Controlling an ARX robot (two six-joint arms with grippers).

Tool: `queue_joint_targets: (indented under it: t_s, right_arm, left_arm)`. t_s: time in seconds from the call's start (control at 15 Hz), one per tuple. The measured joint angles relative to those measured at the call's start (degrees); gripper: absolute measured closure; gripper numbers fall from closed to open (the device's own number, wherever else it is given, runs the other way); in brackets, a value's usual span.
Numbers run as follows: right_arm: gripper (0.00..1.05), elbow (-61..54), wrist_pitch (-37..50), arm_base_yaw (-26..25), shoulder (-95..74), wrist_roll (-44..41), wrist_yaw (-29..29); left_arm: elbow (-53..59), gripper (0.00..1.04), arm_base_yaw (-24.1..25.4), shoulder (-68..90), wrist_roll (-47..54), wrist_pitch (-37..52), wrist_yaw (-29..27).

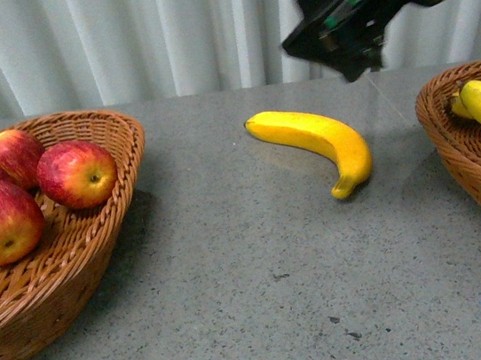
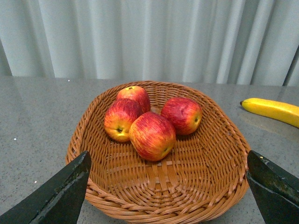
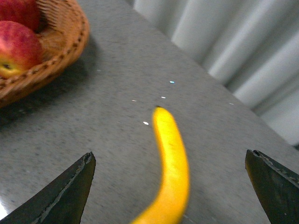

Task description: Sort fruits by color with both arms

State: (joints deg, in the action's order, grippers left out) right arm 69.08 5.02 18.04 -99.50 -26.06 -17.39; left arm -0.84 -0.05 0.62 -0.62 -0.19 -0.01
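While aloft, right hand [image 1: 329, 44] agape above loose banana [image 1: 315, 138]; apples [image 1: 76, 173] in basket [image 1: 120, 136].

A speckled grey stone-like tabletop [image 1: 237, 279] stretches back to a pale pleated curtain [image 1: 113, 37], evenly lit, hanging behind it.

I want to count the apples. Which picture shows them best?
The left wrist view: all four apples sit in full sight in the basket. The front view crowds them at its edge, with one mostly hidden. The right wrist view catches only parts of two in a corner.
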Motion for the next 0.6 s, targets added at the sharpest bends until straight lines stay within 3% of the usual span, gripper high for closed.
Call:
queue_joint_targets:
  t_s: [0.27, 0.6]
  right_arm:
    - [0.07, 13.31, -7.34, 5.25, -14.78, 3.23, 2.64]
    - [0.07, 30.88, -19.74, 3.96, -28.74, 4.20, 11.85]
  left_arm:
    - [0.00, 0.07, 0.00, 0.00, 0.00, 0.00, 0.00]
    - [0.00, 0.07, 0.00, 0.00, 0.00, 0.00, 0.00]
